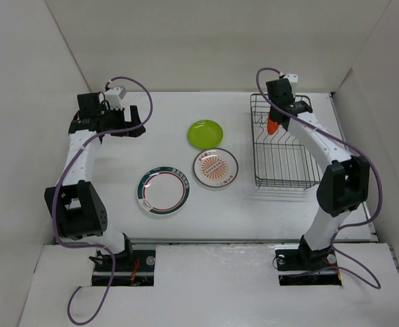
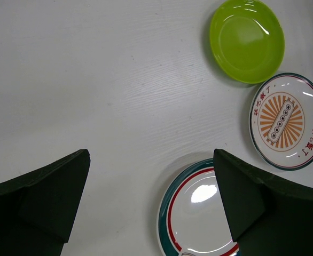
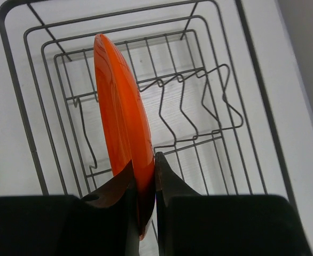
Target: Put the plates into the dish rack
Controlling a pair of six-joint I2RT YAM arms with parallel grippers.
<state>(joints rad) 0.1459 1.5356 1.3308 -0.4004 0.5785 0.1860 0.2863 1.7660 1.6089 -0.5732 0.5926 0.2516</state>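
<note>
The green-rimmed plate (image 2: 194,213) runs off the left wrist view's bottom edge, one side behind a left finger (image 2: 263,208). The orange plate's (image 3: 119,122) lower rim vanishes between the right fingers (image 3: 111,213), which also cover the dish rack's (image 3: 199,141) near end.

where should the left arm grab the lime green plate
Likely best: pinch the raised rim at its left edge, coming from above, one finger inside and one outside. The lime green plate lies flat, face up, so only the rim gives a hold, and the orange-patterned plate crowds its near side.
</note>
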